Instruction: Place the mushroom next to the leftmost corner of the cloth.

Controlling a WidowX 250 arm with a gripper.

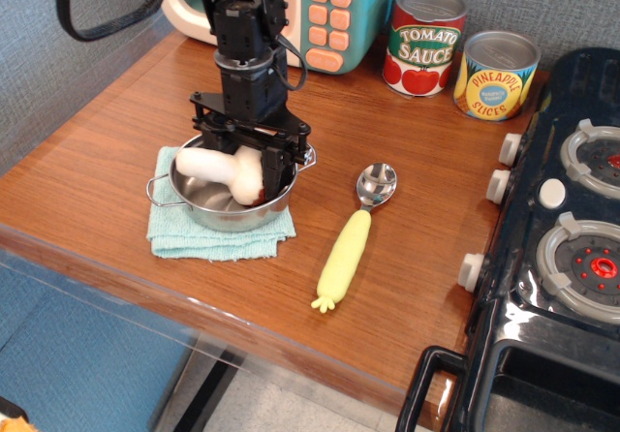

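Note:
The mushroom [211, 165] lies on its side in the steel pot [228, 219], its white stem pointing left and its reddish-brown cap to the right. My gripper [254, 169] is lowered into the pot from above. Its black fingers [283, 161] are closed on either side of the cap end. The light teal cloth [189, 240] lies under the pot near the table's front left edge. Its left and front borders show, and the rest is covered by the pot.
A yellow-handled spoon [345, 256] lies right of the pot. A tomato sauce can [424, 41] and a pineapple can [495, 75] stand at the back. A toy microwave [329, 11] is behind my arm. A toy stove [572, 238] fills the right side.

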